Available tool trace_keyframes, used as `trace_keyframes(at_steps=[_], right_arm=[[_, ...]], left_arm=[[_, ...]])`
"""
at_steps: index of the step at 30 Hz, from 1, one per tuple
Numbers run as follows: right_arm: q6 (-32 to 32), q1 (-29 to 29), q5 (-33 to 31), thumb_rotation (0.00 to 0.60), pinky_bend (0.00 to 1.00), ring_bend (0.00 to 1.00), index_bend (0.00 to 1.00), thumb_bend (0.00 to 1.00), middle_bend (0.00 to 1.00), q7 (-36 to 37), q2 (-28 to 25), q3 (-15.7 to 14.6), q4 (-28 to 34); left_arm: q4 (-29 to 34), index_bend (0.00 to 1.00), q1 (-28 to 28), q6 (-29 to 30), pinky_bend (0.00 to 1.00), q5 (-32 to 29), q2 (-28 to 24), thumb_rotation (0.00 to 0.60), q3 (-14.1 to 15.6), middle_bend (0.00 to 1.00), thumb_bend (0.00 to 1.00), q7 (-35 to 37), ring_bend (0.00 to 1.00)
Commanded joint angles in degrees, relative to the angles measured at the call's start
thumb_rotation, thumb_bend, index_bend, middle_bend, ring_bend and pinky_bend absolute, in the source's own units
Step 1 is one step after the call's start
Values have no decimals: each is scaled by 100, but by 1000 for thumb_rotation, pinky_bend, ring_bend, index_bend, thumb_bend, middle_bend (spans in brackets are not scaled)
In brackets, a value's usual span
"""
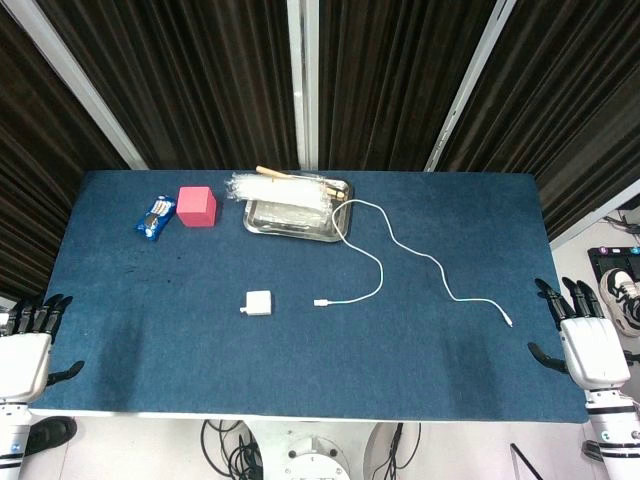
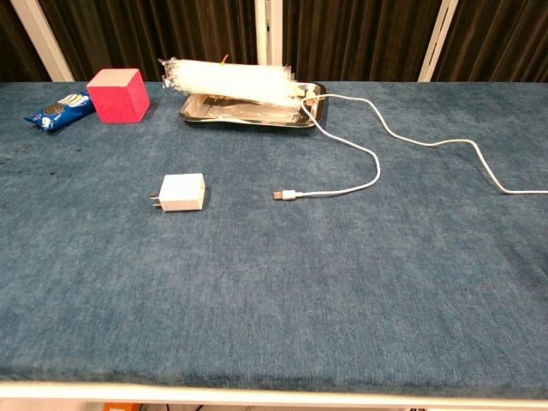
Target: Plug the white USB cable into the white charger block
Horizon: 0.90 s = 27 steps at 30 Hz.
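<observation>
A white charger block point(image 1: 258, 303) point(image 2: 182, 192) lies flat on the blue table mat, prongs pointing left. A white USB cable point(image 1: 400, 252) point(image 2: 402, 137) snakes from the tray across the mat; its USB plug point(image 1: 322, 302) point(image 2: 283, 195) lies a short way right of the block, apart from it. My left hand point(image 1: 25, 350) hangs open at the table's left front corner, fingers spread, holding nothing. My right hand point(image 1: 588, 340) is open at the right front edge, near the cable's far end point(image 1: 508, 320). Neither hand shows in the chest view.
A metal tray point(image 1: 295, 222) point(image 2: 244, 111) with a clear plastic packet point(image 1: 285, 188) point(image 2: 231, 81) sits at the back centre. A pink cube point(image 1: 197, 207) point(image 2: 118, 94) and a blue snack packet point(image 1: 154, 217) point(image 2: 60, 110) lie at the back left.
</observation>
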State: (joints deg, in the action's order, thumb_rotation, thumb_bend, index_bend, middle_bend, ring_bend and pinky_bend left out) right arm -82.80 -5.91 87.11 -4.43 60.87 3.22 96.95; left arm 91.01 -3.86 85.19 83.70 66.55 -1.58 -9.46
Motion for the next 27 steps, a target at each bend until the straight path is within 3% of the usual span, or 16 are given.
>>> trace_keyframes(at_steps=[1,9,14,20,24,27], right_arm=[[-27,35,-12,600,12,28,83,119,239,37,27,-24,-37],[-3,-24,189,600,12,40,84,118,243,84,31,-73,4],[411,-371,401,600,15,47,86,117,261,0,28,-49,223],[1565,-1249,254,600,30,69,86,118,294,-526,219,232,654],[2503,-2014,-267,600,31,68,85,131,277,-917,661,590,659],[3069,-2518,-708,600,30,40,35,208,251,-936,1132,804,441]], left_arm=[[5,101,-9,-9,0,21,-2,600,4,84,52,4,0],[9,101,-13,7,0,91,5,600,17,84,52,27,0],[11,101,-6,20,0,99,13,600,14,84,53,56,0],[8,101,7,73,0,162,15,600,22,84,52,65,0],[28,101,27,110,0,182,0,600,28,84,53,58,0],[61,101,37,97,0,163,-11,600,36,84,53,23,0]])
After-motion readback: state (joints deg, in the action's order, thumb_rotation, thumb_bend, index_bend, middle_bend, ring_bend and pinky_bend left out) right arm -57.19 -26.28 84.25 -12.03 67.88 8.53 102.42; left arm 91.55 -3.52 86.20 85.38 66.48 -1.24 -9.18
